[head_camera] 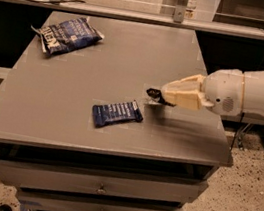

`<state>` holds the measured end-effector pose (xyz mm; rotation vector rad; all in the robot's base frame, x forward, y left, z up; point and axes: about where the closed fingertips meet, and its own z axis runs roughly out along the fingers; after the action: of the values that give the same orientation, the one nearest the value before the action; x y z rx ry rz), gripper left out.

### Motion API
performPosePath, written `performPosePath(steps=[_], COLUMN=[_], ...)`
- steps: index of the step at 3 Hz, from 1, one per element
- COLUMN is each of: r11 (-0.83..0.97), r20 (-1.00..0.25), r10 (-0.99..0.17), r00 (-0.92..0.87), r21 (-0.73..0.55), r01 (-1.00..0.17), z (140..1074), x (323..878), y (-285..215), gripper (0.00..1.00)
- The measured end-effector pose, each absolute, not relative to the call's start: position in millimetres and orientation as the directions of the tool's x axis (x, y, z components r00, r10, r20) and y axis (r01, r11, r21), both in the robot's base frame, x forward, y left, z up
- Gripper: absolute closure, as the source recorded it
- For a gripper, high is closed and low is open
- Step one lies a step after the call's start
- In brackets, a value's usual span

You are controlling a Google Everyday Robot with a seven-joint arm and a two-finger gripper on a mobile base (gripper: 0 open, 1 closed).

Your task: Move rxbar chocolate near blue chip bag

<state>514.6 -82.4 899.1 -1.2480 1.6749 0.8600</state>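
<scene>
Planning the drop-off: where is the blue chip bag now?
The blue chip bag lies at the table's far left corner, far from the dark blue bar mid-table and the tool over the right side.

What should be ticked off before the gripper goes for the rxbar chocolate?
1. rxbar chocolate lies flat and uncovered near the table's front: ok.
2. gripper centred over the bar: not ok; it sits just beyond the bar's right end.
3. Path from gripper to bar free of other things: ok.
4. blue chip bag in view, at the far left of the table: ok.
5. Room beside the bag to set the bar down: ok.
6. Gripper's height above the tabletop: cannot tell.
</scene>
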Motion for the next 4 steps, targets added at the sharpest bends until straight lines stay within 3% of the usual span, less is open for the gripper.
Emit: performPosePath(steps=[1,2,4], r11=[0.175,0.09,0.051], r20=[-0.922,-0.923,-0.912], r10=[-0.375,-0.383,-0.411], r00=[-0.095,-0.039,0.013], r21=[0.031,0.004,-0.037], r01=[-0.984,-0.996,-0.998], z=[900,903,897], x=[477,451,435], y=[-70,-56,-53], gripper=[1.0,0.82,0.36])
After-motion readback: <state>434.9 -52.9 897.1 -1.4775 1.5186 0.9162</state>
